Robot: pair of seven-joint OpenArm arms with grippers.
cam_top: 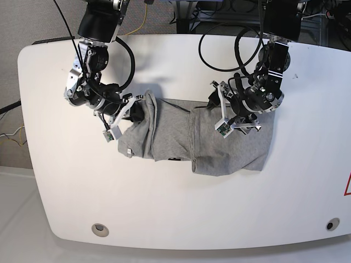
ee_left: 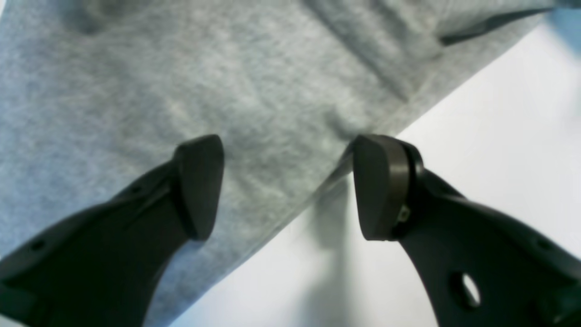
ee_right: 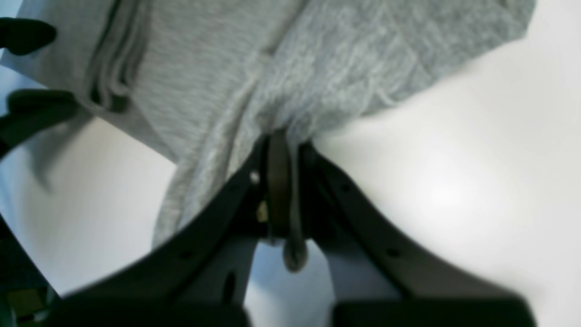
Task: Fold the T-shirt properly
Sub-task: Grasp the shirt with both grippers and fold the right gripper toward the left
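The heather-grey T-shirt (cam_top: 219,148) lies partly folded and bunched on the white table (cam_top: 175,208); no lettering shows. My right gripper (cam_top: 137,111), on the left of the base view, is shut on a gathered fold at the shirt's left end. The right wrist view shows the right gripper (ee_right: 281,150) pinching the T-shirt (ee_right: 317,68) just above the table. My left gripper (cam_top: 215,107) is open at the shirt's far edge. In the left wrist view the left gripper (ee_left: 290,186) has one finger over the T-shirt (ee_left: 227,81) and the other at its edge.
A small white tag (cam_top: 127,152) sticks out at the shirt's lower left corner. Black cables (cam_top: 219,49) loop over the table's back edge behind both arms. Two round holes (cam_top: 100,229) sit near the table's front edge. Bare white table (ee_left: 490,136) lies beside the left gripper.
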